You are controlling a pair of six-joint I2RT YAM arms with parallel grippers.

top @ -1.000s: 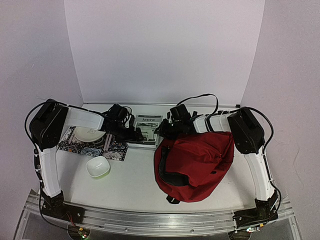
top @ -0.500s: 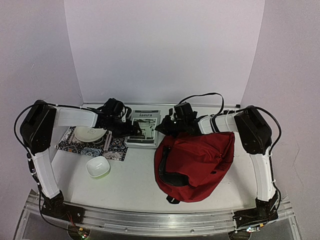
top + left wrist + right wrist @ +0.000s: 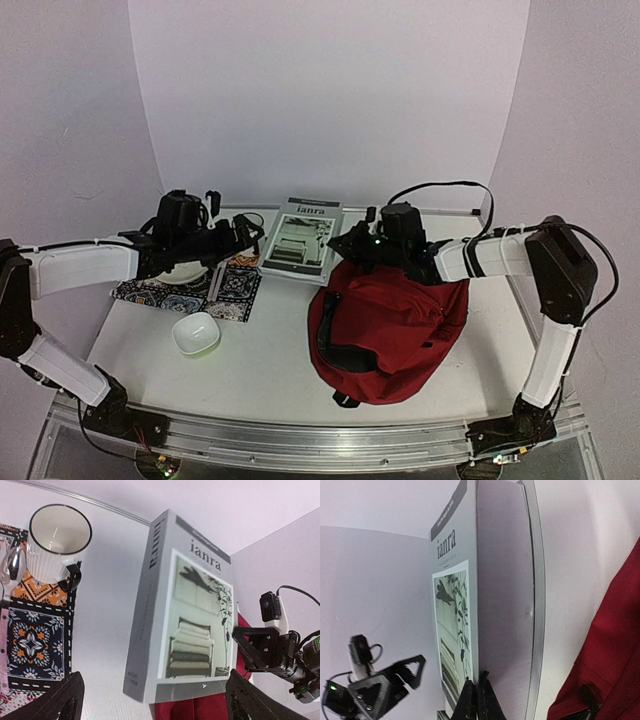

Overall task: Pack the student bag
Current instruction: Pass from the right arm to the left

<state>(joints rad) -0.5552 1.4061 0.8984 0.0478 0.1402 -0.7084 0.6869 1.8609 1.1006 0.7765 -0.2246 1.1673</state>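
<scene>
Just beyond the bag [image 3: 395,330], toward the left arm's side, the book [image 3: 303,240] sits tilted, one end over the bag's red edge. The right gripper [image 3: 472,692] is pinched tight on the edge of the book's cover. The left gripper [image 3: 240,238] hangs farther from the bag, jaws spread wide, holding nothing. The bag lies slumped on the table in front of the right arm.

By my reading, packing has barely begun. Nothing shows inside the bag, I cannot tell whether its zipper is open, and the book is gripped but not yet in. Everything else waits well away from the bag on the left arm's side.

Count: one bag, one book, one mug [image 3: 57,540], one spoon [image 3: 11,565], one bowl [image 3: 196,333], one plate [image 3: 188,272] half under the left arm, one mat [image 3: 30,645].
</scene>
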